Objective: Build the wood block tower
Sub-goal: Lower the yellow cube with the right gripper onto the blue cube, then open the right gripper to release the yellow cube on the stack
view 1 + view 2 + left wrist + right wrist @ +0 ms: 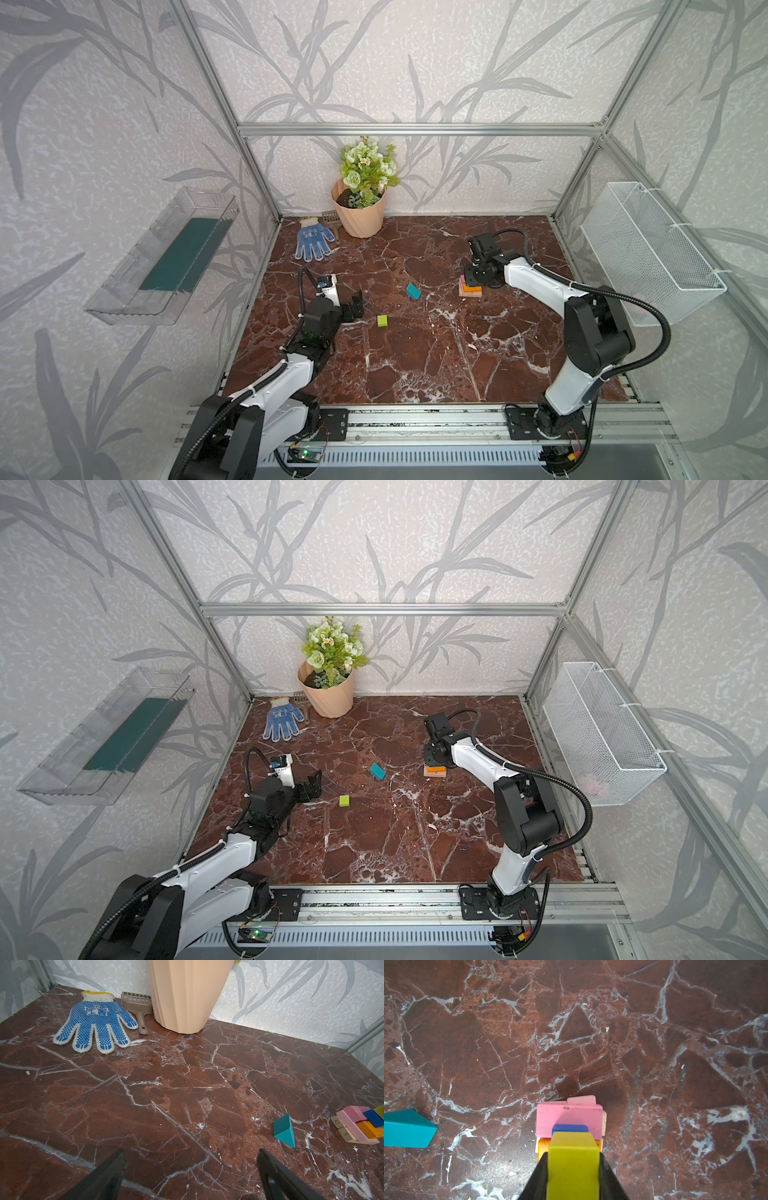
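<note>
The tower stands at mid right of the marble floor. It is a stepped stack with plain wood at the bottom, then pink, orange and blue. My right gripper hangs straight over it, shut on a yellow cube just above the blue block; whether the two touch is hidden. A teal wedge block and a lime cube lie loose in the middle. My left gripper stands open and empty, left of the lime cube.
At the back left stand a peach flower pot, a blue dotted glove and a small brown scoop. A clear tray hangs on the left wall and a white mesh basket on the right wall.
</note>
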